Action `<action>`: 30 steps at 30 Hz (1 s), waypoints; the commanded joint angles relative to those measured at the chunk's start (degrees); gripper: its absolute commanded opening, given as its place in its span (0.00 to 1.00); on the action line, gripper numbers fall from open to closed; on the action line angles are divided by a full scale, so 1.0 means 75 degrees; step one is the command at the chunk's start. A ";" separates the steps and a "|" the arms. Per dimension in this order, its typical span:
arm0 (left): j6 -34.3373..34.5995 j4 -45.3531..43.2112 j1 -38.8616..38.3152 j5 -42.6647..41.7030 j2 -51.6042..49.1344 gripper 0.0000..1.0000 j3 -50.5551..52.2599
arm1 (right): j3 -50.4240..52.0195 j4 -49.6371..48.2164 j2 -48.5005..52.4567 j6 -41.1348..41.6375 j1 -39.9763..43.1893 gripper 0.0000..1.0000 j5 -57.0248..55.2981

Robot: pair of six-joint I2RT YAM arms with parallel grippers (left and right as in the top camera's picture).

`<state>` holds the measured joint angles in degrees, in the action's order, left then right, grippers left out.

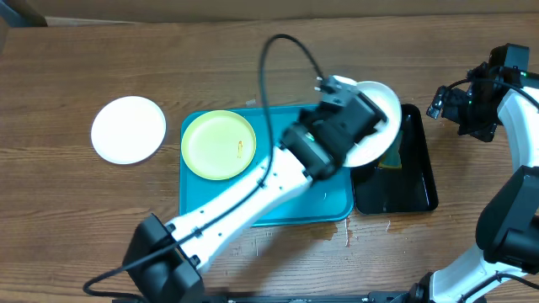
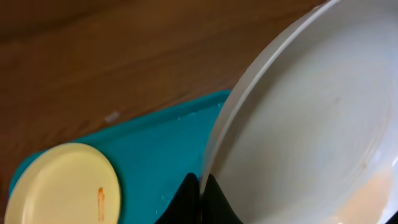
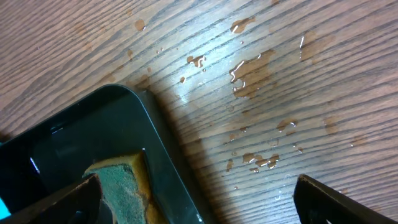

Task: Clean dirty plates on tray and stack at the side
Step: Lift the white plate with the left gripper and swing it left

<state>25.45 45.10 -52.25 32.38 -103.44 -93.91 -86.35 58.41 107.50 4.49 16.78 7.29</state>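
My left gripper is shut on the rim of a white plate and holds it tilted above the right end of the turquoise tray. In the overhead view this plate hangs over the tray's right edge and the black tray. A pale yellow-green plate with an orange smear lies flat on the tray's left part; it also shows in the left wrist view. A second white plate lies on the table left of the tray. My right gripper is open and empty.
A narrow black tray stands right of the turquoise tray, and a green-and-yellow sponge lies in its corner. Water drops lie on the wooden table beside it. The right arm hovers at the far right.
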 commanded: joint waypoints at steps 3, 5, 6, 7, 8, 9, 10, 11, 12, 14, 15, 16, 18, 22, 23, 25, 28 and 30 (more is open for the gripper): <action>-0.0857 -0.0455 -0.0863 0.2162 -0.0108 0.04 -0.0201 | -0.0125 -0.0026 -0.0154 0.0029 -0.0012 1.00 0.0035; -0.1023 -0.0583 -0.1137 0.2713 -0.0108 0.04 -0.0201 | -0.0125 -0.0026 -0.0154 0.0029 -0.0012 1.00 0.0035; -0.1119 -0.0656 -0.1262 0.2964 -0.0108 0.04 -0.0201 | -0.0125 -0.0026 -0.0154 0.0029 -0.0012 1.00 0.0035; -0.1230 -0.0731 -0.1384 0.3171 -0.0108 0.04 -0.0201 | -0.0125 -0.0026 -0.0154 0.0029 -0.0012 1.00 0.0035; -0.1358 -0.0828 -0.1495 0.3369 -0.0108 0.04 -0.0201 | -0.0125 -0.0026 -0.0154 0.0029 -0.0012 1.00 0.0035; -0.1513 -0.0918 -0.1609 0.3541 -0.0108 0.04 -0.0201 | -0.0125 -0.0026 -0.0154 0.0029 -0.0012 1.00 0.0035; -0.1652 -0.1008 -0.1702 0.3689 -0.0108 0.04 -0.0201 | -0.0125 -0.0026 -0.0154 0.0029 -0.0012 1.00 0.0035; -0.1786 -0.1087 -0.1789 0.3826 -0.0108 0.04 -0.0201 | -0.0125 -0.0026 -0.0154 0.0029 -0.0012 1.00 0.0035; -0.1888 -0.1157 -0.1865 0.3975 -0.0108 0.04 -0.0201 | -0.0125 -0.0026 -0.0154 0.0029 -0.0012 1.00 0.0035; -0.2087 -0.1311 -0.1996 0.4191 -0.0108 0.04 -0.0201 | -0.0125 -0.0026 -0.0154 0.0029 -0.0012 1.00 0.0035; -0.2189 -0.1393 -0.2040 0.4266 -0.0108 0.04 -0.0201 | -0.0125 -0.0026 -0.0154 0.0029 -0.0012 1.00 0.0035; -0.2259 -0.1489 -0.2075 0.4374 -0.0108 0.04 -0.0201 | -0.0125 -0.0026 -0.0154 0.0029 -0.0012 1.00 0.0035; -0.2454 -0.1673 -0.2110 0.4529 -0.0108 0.04 -0.0201 | -0.0125 -0.0026 -0.0154 0.0029 -0.0012 1.00 0.0035; -0.2629 -0.1894 -0.2087 0.4546 -0.0108 0.04 -0.0201 | -0.0125 -0.0026 -0.0154 0.0029 -0.0012 1.00 0.0035; -0.2632 -0.1909 -0.2087 0.4581 -0.0108 0.04 -0.0201 | -0.0125 -0.0026 -0.0154 0.0029 -0.0012 1.00 0.0035; -0.2629 -0.1909 -0.2087 0.4707 -0.0108 0.04 -0.0201 | -0.0125 -0.0026 -0.0154 0.0029 -0.0012 1.00 0.0035; -0.2629 -0.1947 -0.2098 0.4750 -0.0108 0.04 -0.0201 | -0.0125 -0.0026 -0.0154 0.0029 -0.0012 1.00 0.0035; -0.2629 -0.1938 -0.2119 0.4750 -0.0108 0.04 -0.0201 | -0.0125 -0.0026 -0.0154 0.0029 -0.0012 1.00 0.0035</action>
<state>6.17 31.05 -68.01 65.52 -103.44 -93.93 -86.35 58.37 107.50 4.49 16.78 7.27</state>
